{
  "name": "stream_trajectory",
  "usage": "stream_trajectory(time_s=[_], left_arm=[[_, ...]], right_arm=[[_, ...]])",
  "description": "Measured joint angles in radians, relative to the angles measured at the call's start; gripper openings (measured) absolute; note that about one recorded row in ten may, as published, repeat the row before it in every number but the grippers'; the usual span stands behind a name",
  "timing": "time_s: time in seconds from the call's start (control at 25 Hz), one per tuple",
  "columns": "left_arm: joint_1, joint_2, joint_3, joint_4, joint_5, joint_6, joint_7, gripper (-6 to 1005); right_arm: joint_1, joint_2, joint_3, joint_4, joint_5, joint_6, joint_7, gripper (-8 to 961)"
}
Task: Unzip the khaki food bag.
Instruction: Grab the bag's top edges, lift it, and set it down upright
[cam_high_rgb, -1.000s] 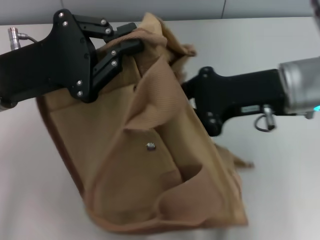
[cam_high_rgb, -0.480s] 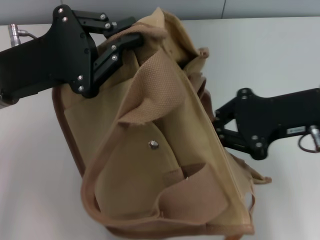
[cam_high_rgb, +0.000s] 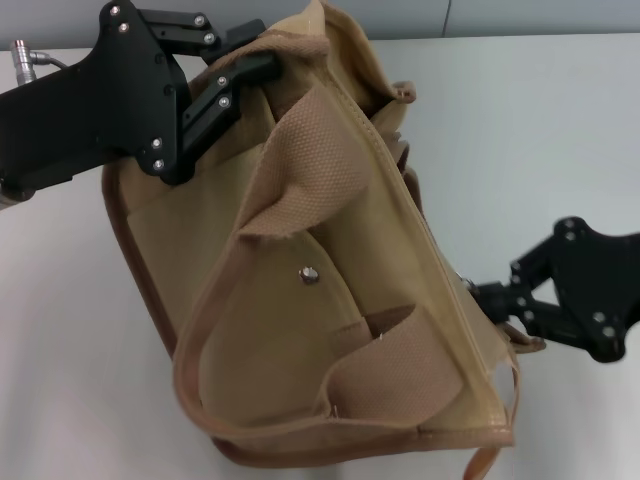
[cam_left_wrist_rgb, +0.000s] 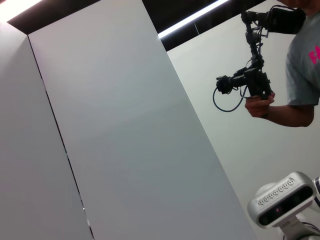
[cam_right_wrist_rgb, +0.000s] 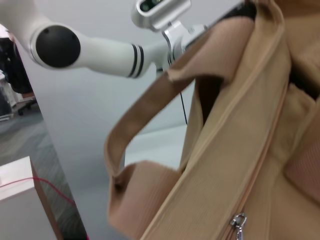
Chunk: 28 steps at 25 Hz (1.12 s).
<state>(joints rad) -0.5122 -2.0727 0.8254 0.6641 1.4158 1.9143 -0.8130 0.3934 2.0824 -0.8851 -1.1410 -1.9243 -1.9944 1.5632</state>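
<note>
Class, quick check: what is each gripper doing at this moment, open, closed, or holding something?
Left gripper: closed on the top far edge of the khaki food bag.
Right gripper: closed at the bag's near end by the zipper.

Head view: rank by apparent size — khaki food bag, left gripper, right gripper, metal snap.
1. khaki food bag, fills most of the frame
2. left gripper with its black housing, clamped on the bag's top edge
3. right gripper, partly cut off at the frame edge, so unsure against the left
4. metal snap, by far the smallest
</note>
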Motion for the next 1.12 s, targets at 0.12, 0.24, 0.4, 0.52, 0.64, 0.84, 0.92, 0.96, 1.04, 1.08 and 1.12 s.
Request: stream_trajectory(time_s=[0.12,0.24,0.4,0.52,0.64,0.84,0.92,0.96,1.04,1.08,1.12], left_arm=[[0.000,0.000,0.000,-0.001,-0.001,-0.004,0.000,23],[-0.001,0.000,0.000,-0.001,-0.003,-0.007,0.000,21],[-0.002,0.000,0.000,-0.001,-0.003,-0.010,-0.001,19],[-0.002,0.000,0.000,-0.001,-0.004,-0.015,-0.002,17],[-0.002,0.000,0.000,-0.001,-0.004,-0.016,-0.002,15],[-0.002,0.000,0.000,-0.001,-0.006,-0.016,-0.006,12],[-0.002,0.000,0.005,-0.001,-0.013,-0.016,-0.006,11],[-0.002,0.000,0.005,-0.001,-0.013,-0.016,-0.006,10],[-0.002,0.000,0.008,-0.001,-0.015,-0.016,-0.006,9],[-0.002,0.000,0.008,-0.001,-0.015,-0.016,-0.006,8],[-0.002,0.000,0.008,-0.001,-0.016,-0.016,-0.006,7]], right_arm=[[-0.010,0.000,0.022,0.002,-0.076,-0.023,-0.001,9],[-0.016,-0.001,0.026,0.005,-0.093,-0.027,-0.002,10],[-0.020,-0.001,0.047,0.006,-0.114,-0.051,-0.003,11],[-0.021,-0.001,0.080,0.005,-0.132,-0.071,-0.003,12],[-0.024,-0.002,0.114,0.001,-0.150,-0.102,-0.006,12],[-0.027,-0.004,0.166,-0.001,-0.212,-0.153,-0.015,14],[-0.032,-0.004,0.199,0.010,-0.218,-0.159,-0.015,14],[-0.032,-0.004,0.199,0.010,-0.218,-0.159,-0.015,15],[-0.028,-0.004,0.233,0.029,-0.203,-0.161,-0.011,15],[-0.024,-0.004,0.248,0.037,-0.196,-0.161,-0.005,15],[-0.013,-0.004,0.297,0.051,-0.173,-0.154,0.007,16]])
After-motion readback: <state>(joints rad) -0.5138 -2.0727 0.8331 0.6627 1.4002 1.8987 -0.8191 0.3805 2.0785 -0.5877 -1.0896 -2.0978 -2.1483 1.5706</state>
